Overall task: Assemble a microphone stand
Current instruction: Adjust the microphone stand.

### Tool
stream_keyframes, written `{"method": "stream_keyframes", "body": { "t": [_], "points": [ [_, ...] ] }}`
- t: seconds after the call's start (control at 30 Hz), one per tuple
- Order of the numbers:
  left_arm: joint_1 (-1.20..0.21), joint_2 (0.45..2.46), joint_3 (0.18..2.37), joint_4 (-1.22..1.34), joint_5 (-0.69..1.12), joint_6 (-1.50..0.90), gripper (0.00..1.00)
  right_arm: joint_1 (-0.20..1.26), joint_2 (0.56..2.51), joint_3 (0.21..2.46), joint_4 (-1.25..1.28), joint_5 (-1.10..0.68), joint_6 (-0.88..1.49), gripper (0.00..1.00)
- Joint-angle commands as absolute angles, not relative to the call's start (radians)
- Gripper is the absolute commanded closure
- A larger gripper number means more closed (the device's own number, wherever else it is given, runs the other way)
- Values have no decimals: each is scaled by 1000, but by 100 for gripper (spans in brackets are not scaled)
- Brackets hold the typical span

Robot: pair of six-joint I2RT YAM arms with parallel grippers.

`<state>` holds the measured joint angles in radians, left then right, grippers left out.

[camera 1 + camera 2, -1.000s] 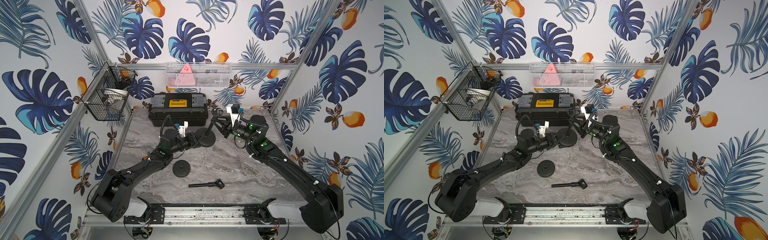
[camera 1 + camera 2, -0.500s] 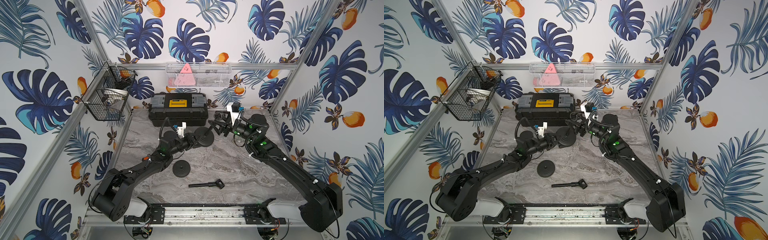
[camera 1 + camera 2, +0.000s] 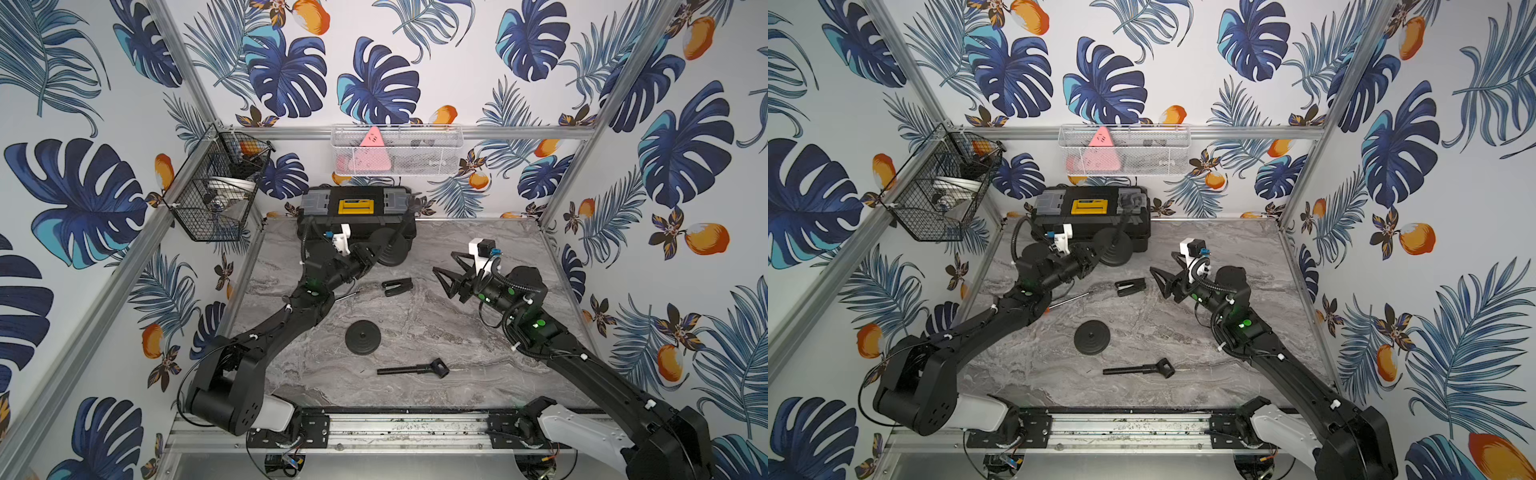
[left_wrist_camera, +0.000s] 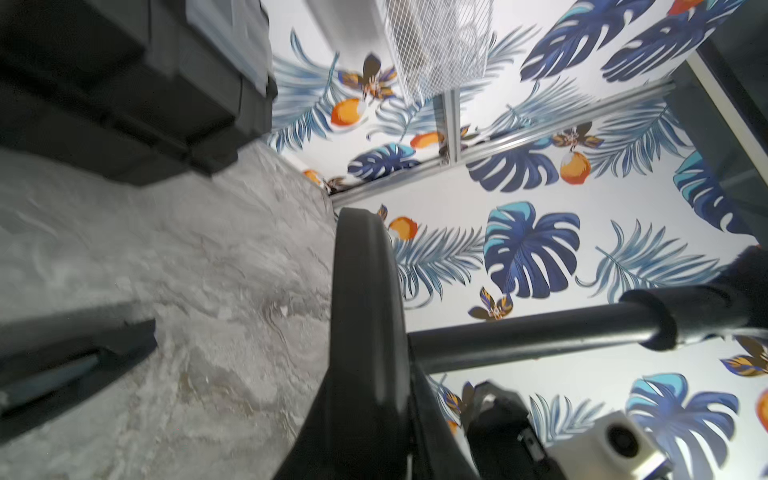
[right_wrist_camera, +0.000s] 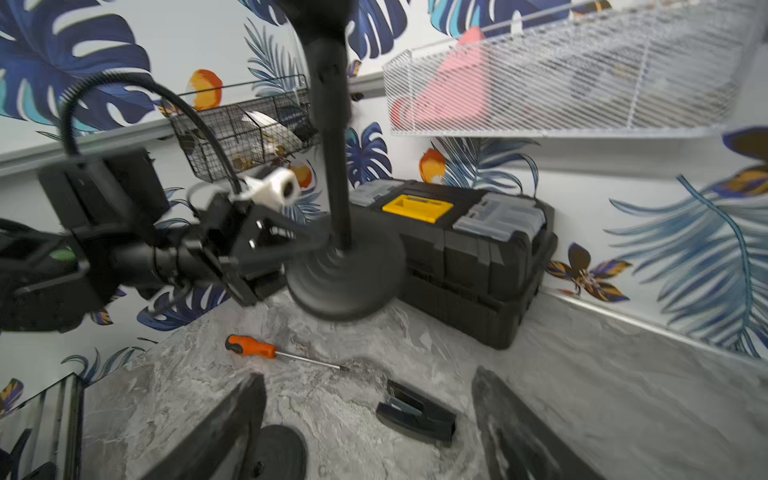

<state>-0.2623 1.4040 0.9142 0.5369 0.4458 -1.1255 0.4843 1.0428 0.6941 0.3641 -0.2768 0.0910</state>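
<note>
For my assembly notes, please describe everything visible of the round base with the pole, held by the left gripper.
The base is a black, matte round disc. A thin black pole stands in its middle. The left gripper clamps its rim and holds it tilted in front of the toolbox. I cannot tell whether it touches the table.

Grey marble-pattern tabletop (image 3: 478, 340) — five items lie on it. Black plastic toolbox with yellow latch (image 3: 357, 205) at 12 o'clock, against the back edge. Small black forked clip (image 3: 397, 286) just off centre toward 12. Orange-handled screwdriver (image 5: 266, 351) toward 10 o'clock, tip near the clip, not touching. Flat black round disc (image 3: 363, 337) off centre toward 7 o'clock. Black rod with clamp head (image 3: 411, 368) toward 6 o'clock — lying flat, near the disc, apart.
</note>
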Motion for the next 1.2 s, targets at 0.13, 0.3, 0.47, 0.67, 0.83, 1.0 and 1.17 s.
{"method": "stream_keyframes", "body": {
  "t": [0.13,0.3,0.47,0.67,0.83,1.0,1.17],
  "points": [
    [-260,1299,1203,178,142,-480,100,483,1062,580,412,-168,142,20],
    [-280,1316,1339,91,84,-198,100,474,1037,563,411,-147,124,20],
    [-395,1333,1401,37,-31,105,100,470,1031,565,403,-155,124,20],
    [-462,1342,1395,32,-60,249,100,460,1028,556,414,-165,130,20],
    [-473,1344,1394,51,-81,232,100,460,1035,561,420,-187,140,20],
    [-471,1362,1452,0,-158,25,100,426,1030,556,429,-204,152,20],
    [-407,1358,1478,-70,-155,-332,100,413,1010,533,447,-222,167,20]
  ]
}}
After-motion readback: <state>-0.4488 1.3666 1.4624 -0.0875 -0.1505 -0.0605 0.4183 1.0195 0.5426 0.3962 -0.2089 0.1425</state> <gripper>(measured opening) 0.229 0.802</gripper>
